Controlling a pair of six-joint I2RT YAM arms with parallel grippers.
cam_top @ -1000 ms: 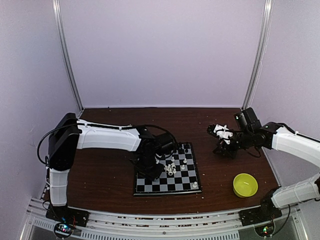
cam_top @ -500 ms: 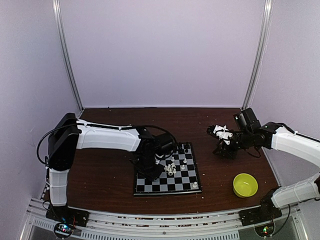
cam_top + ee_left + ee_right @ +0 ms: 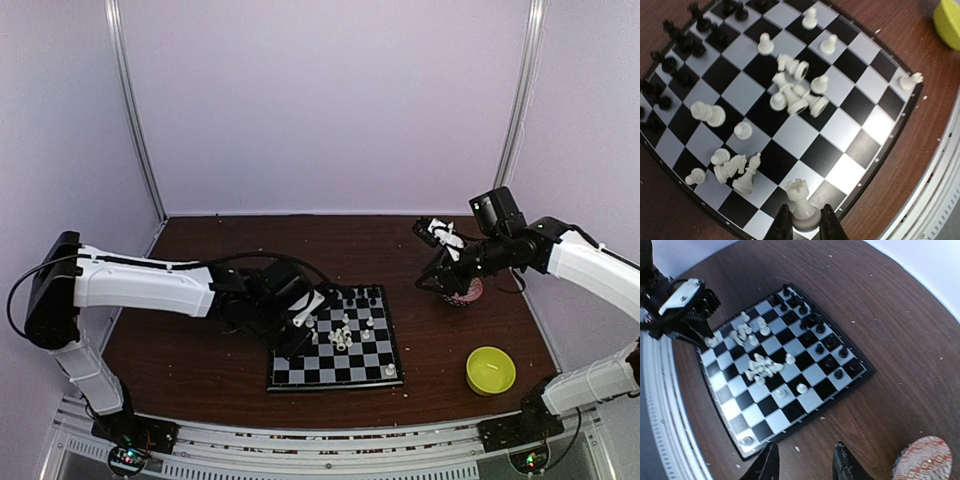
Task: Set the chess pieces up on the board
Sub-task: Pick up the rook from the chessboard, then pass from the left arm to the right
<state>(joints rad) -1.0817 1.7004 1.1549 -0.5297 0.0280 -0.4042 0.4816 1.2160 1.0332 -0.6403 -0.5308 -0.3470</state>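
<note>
The board [image 3: 300, 371] lies in the middle of the table. Black chess pieces [image 3: 685, 45] stand along one side. White chess pieces [image 3: 795, 95] lie toppled in a heap mid-board, and others stand or lie scattered. In the left wrist view my left gripper [image 3: 804, 225] is shut on the base of a white rook [image 3: 801, 200] held head down above the board. In the top view that gripper [image 3: 300, 335] is over the board's near-left part. My right gripper [image 3: 807, 465] hangs open and empty above bare table right of the board [image 3: 790, 410].
A red-patterned bowl [image 3: 466, 292] stands under the right arm, also at the lower right corner of the right wrist view [image 3: 922, 460]. A yellow-green bowl [image 3: 490, 370] sits near the front right. Pale crumbs [image 3: 797, 448] dot the wood around the board.
My left arm has swung, its gripper staying over the board's near-left part, and its jaws have narrowed onto the white rook. The right arm has lifted, uncovering the red-patterned bowl.
</note>
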